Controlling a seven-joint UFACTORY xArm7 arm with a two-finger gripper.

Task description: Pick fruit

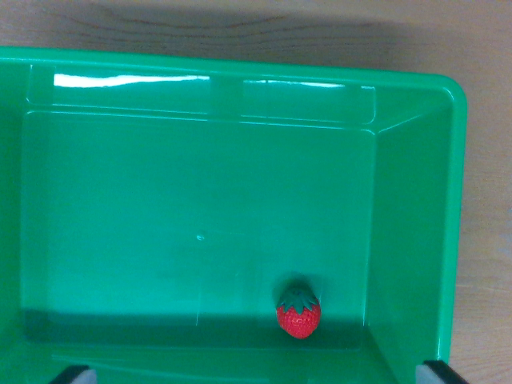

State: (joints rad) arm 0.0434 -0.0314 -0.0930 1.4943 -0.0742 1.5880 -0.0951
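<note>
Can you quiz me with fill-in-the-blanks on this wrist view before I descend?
1. The only fruit in view is a ____.
2. It lies inside a bin coloured ____.
3. Its leafy cap is coloured ____.
4. The bin rests on a surface that looks like ____.

Missing words: strawberry; green; green; wood.

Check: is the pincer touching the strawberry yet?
Apart. The wrist view shows the pincer fingertips only at the bottom corners, with bare green bin floor between them and the strawberry.
</note>
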